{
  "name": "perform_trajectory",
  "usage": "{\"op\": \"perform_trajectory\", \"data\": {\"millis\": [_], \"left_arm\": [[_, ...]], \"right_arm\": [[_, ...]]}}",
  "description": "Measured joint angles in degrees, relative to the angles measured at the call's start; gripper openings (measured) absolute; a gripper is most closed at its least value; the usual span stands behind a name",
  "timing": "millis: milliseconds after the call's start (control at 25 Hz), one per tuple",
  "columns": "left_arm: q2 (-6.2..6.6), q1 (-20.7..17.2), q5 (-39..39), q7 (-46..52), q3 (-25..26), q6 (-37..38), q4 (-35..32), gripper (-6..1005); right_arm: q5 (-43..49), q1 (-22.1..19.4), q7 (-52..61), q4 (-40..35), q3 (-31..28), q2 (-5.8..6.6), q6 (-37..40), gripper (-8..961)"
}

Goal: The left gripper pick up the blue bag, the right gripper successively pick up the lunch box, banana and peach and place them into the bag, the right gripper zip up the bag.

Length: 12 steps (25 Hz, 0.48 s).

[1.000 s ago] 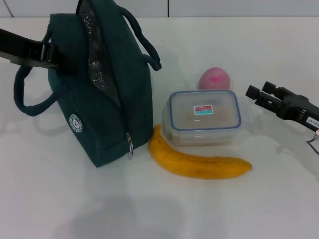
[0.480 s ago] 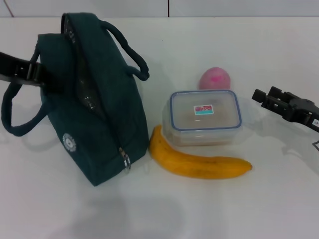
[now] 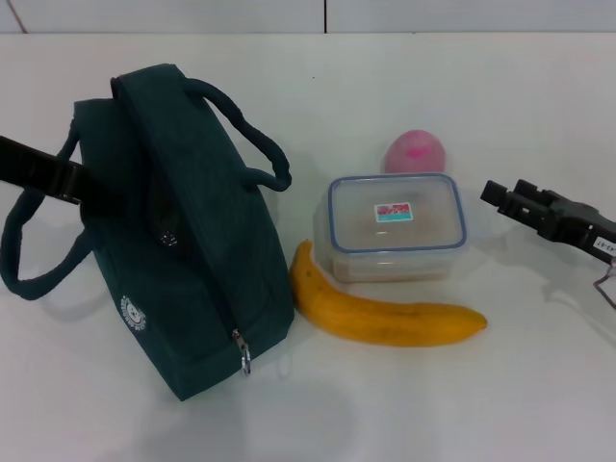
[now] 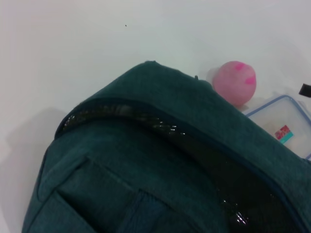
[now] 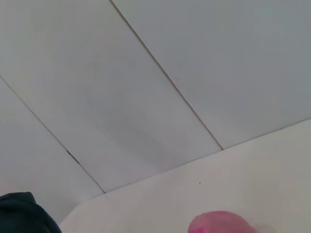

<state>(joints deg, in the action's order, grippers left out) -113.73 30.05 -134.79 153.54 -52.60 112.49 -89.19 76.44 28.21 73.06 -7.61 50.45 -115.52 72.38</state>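
Left pincer (image 3: 82, 185): seen against the far-left side of the blue bag (image 3: 183, 241), by the handle; it is closed on fabric, though its tips are hidden.
Right pincer (image 3: 496, 195): held just above the desk (image 3: 462, 87), to the right of the lunch box (image 3: 395, 227) and clear of it; jaws apart, nothing held.
Bag: leaning on the desk, left of the food, its zip undone and silver lining showing in the left wrist view (image 4: 160, 127). Soft cloth that is likely to sag; best held by a handle or the top edge.
Lunch box: flat on the desk between bag and right pincer. Judged stiff, light and smooth-sided; a grip across the short sides under the rim is advised.
Banana (image 3: 385, 313): lying in front of the box, touching or almost touching it. Easily bruised; mid-length grip suggested.
Peach (image 3: 416, 152): just behind the box. Round, liable to roll.
Left arm: reaching in high from the left edge, pointing steeply down.
Right arm: stretched in from the right, roughly level, pointing at the box.
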Motion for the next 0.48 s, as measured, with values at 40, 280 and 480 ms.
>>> {"op": "perform_trajectory", "data": {"millis": [40,280,480], "left_arm": [[0.01,0.14,0.00,0.00,0.05,0.00,0.00,41],[0.14,0.56,0.00,-0.07,0.49,-0.28,-0.03,41],[0.09,0.37,-0.32,-0.63,0.59,-0.50,0.21,41]], "right_arm": [[0.04,0.03,0.15,0.10,0.00,-0.07,0.00,838],[0.38,0.52,1.90,0.23,2.30,-0.32,0.84,838],[0.30,0.65,2.77,0.24,5.14,-0.45,1.91,838]]}}
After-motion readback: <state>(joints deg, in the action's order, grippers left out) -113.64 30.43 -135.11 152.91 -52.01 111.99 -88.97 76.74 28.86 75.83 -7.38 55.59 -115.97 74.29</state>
